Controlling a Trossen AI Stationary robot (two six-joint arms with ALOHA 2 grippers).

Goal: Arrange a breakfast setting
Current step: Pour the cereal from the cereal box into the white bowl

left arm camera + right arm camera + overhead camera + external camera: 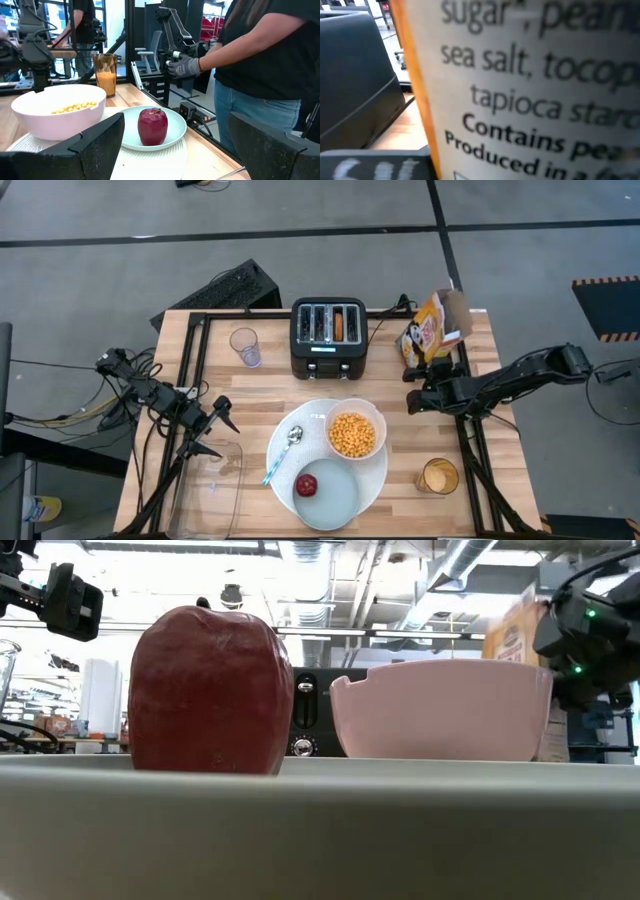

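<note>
Looking down on the table, I see my left gripper (212, 430) spread wide and empty at the left of the large round white plate (373, 483). On that plate sit the white bowl (356, 430) of yellow cereal (352, 435), the blue-handled metal spoon (281, 453) to its left, and the small pale-blue plate (340, 492) carrying the small red apple (306, 485). My right gripper (418, 392) is clenched on the cereal box (432, 325), right of the toaster (328, 336) holding the toasted bagel (339, 325).

Red apple (306, 485) on pale-blue plate (340, 498), yellow cereal (352, 434) in white bowl (372, 416), black toaster (328, 338).
</note>
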